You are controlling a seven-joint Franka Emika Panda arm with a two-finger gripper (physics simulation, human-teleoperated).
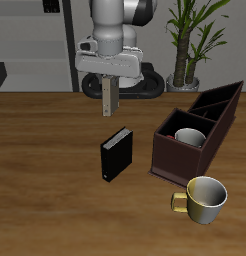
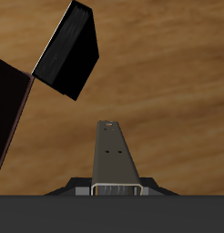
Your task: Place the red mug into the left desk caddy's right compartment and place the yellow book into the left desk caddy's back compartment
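The yellow book hangs upright, pinched in the claw above the tabletop, behind the black book; the red mug sits in the left desk caddy; next, I judge, carry it over the back compartment and lower it.

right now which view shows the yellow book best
The wrist view: the yellow book runs long and thin from the gripper, which is shut on it. The exterior view shows only a small tan slab hanging under the gripper.
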